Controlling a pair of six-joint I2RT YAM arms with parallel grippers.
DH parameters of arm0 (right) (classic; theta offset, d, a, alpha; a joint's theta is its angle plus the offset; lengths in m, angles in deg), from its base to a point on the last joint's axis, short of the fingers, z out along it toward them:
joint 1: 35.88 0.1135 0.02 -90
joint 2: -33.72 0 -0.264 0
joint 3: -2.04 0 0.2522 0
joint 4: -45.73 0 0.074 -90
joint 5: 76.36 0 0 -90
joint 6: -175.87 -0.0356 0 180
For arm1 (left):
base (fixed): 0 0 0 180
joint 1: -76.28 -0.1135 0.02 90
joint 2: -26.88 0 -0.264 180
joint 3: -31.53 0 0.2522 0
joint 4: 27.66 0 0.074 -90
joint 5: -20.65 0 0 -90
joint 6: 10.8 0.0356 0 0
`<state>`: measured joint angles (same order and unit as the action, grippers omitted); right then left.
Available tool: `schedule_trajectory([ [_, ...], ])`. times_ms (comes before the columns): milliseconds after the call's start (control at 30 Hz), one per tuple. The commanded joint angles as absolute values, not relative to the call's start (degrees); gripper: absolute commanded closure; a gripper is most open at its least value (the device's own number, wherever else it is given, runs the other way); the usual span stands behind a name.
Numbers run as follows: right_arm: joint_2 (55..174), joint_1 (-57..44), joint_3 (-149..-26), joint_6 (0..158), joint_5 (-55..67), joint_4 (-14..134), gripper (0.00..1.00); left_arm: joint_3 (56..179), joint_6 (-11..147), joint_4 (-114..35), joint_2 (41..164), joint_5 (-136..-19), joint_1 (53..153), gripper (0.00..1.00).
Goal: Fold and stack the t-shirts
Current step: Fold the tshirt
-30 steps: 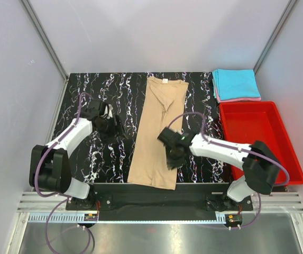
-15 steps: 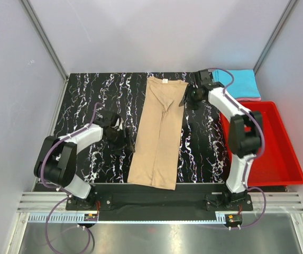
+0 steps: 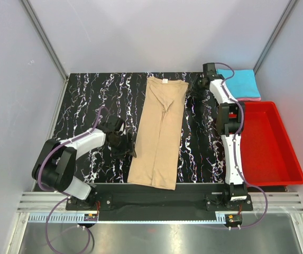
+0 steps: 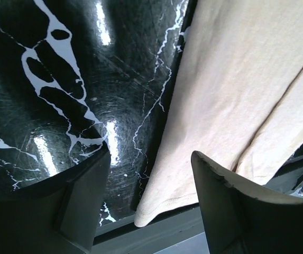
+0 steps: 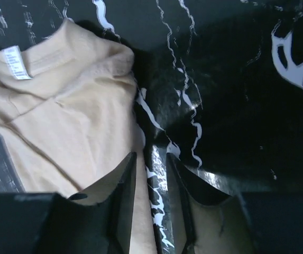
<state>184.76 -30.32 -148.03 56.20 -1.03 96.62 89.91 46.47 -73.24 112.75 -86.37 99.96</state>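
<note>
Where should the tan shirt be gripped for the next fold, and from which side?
Probably at the collar end's two corners, each from its own outer side, coming in low over the table. The shirt lies flat as a long narrow strip, collar at the far end, so only edges offer a pinch.

Tan t-shirt (image 3: 159, 132) lies lengthwise between left hand (image 3: 127, 148) and right hand (image 3: 196, 88)

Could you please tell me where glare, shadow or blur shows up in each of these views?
Top external: evenly lit and sharp, tan t-shirt clearly outlined. Left wrist: bright glare patches on the glossy table, left fingers dark and soft at close range. Right wrist: dim overall, right fingers blurred in shadow, neck label visible but unreadable.
</note>
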Motion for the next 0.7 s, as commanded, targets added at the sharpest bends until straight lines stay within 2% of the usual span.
schedule_trajectory([
  [0,187.6,-32.6,-151.4,54.1,-5.8,91.3,0.64,90.9,46.8,-74.0,112.3,-82.6,100.1,0.31],
  [200,192.8,-33.9,-154.3,50.3,-14.0,84.4,0.66,92.5,44.7,-75.3,111.0,-79.2,101.2,0.34],
  [367,193.2,-33.9,-152.7,48.1,-14.5,79.5,0.66,96.9,42.4,-77.2,108.4,-76.9,105.5,0.34],
  [500,195.5,-33.9,-154.5,45.4,-15.9,76.6,0.66,98.6,41.1,-73.5,105.7,-78.7,110.5,0.33],
  [667,198.3,-33.9,-157.4,41.8,-15.6,73.7,0.67,98.4,38.8,-69.6,108.0,-82.3,114.1,0.33],
])
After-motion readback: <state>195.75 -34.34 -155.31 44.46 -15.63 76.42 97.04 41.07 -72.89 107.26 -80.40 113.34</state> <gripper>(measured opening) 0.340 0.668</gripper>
